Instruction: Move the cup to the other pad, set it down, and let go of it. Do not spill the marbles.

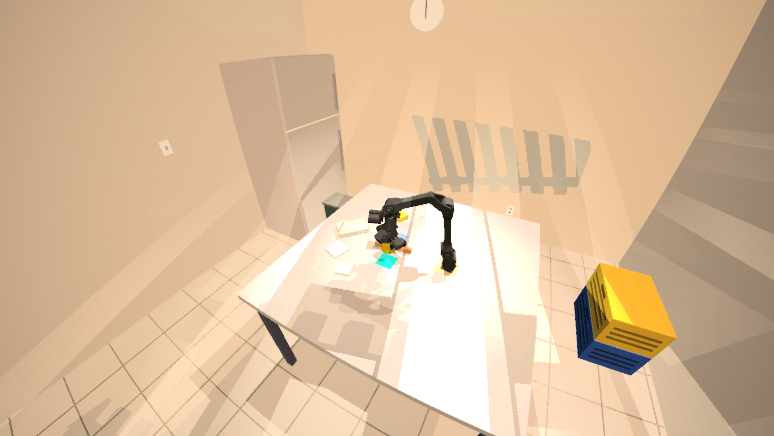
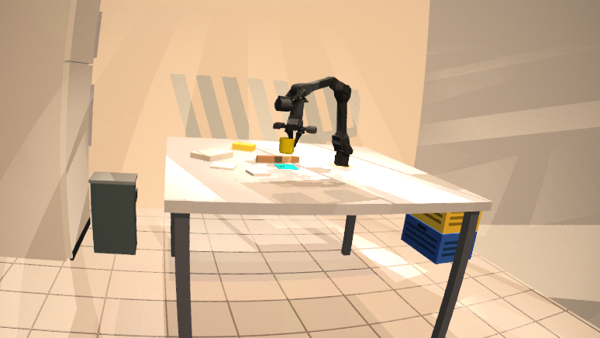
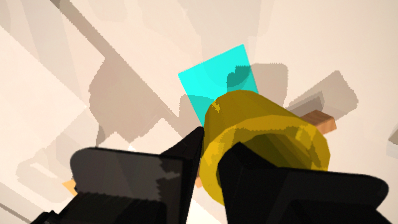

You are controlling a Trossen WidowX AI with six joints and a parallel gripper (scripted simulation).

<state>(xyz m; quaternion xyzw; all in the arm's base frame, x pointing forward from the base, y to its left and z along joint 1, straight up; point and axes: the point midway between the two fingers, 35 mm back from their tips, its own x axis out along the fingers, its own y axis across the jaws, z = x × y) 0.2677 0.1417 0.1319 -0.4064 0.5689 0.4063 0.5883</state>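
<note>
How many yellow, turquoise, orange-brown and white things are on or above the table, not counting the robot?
Yellow: 2, the cup held in the claw and a block.
Turquoise: 1, the pad.
Orange-brown: 1, the stick.
White: 3, a big slab and two small slabs.
Total: 7.

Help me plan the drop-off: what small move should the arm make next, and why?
Probably carry the cup a little farther over the cyan pad, keeping it upright. The gripper is shut on its rim, the cup is off the table, and the pad shows just beyond it.
</note>
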